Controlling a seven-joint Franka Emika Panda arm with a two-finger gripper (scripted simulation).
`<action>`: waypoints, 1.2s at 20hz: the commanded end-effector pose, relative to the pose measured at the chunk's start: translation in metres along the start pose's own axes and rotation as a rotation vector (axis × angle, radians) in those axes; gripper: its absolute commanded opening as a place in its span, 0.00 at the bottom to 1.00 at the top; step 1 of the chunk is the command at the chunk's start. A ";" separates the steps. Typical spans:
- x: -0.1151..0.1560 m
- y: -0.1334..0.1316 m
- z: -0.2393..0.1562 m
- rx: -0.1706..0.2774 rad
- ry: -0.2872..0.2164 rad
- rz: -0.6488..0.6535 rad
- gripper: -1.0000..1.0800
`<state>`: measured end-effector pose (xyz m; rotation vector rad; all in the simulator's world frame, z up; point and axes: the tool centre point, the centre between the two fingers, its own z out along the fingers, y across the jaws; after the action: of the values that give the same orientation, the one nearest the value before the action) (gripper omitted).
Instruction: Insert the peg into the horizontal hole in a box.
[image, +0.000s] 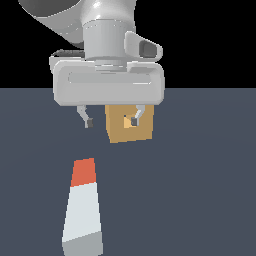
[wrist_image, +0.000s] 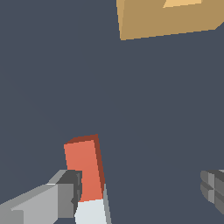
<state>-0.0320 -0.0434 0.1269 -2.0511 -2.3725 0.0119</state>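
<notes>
The peg (image: 82, 210) lies flat on the dark floor, white with an orange-red end (image: 83, 172) that points toward the box (image: 117, 131). The tan box stands behind it, its small square hole (image: 127, 121) partly covered by one fingertip (image: 135, 120). My gripper (image: 112, 121) hangs open and empty above the floor, between peg and box. In the wrist view the peg's orange-red end (wrist_image: 85, 168) lies just inside one finger (wrist_image: 65, 197), the other finger (wrist_image: 212, 186) is far off it, and the box (wrist_image: 170, 22) shows at the frame's edge. The gripper (wrist_image: 140, 192) holds nothing.
Dark grey floor (image: 200, 190) spreads around the peg and box, with nothing else on it. The arm's white hand body (image: 107, 82) covers the upper part of the exterior view.
</notes>
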 end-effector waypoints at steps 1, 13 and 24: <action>-0.019 -0.010 0.009 -0.001 0.000 -0.023 0.96; -0.099 -0.041 0.046 -0.007 0.000 -0.123 0.96; -0.125 -0.046 0.057 -0.009 0.000 -0.153 0.96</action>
<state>-0.0608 -0.1730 0.0711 -1.8706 -2.5236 0.0008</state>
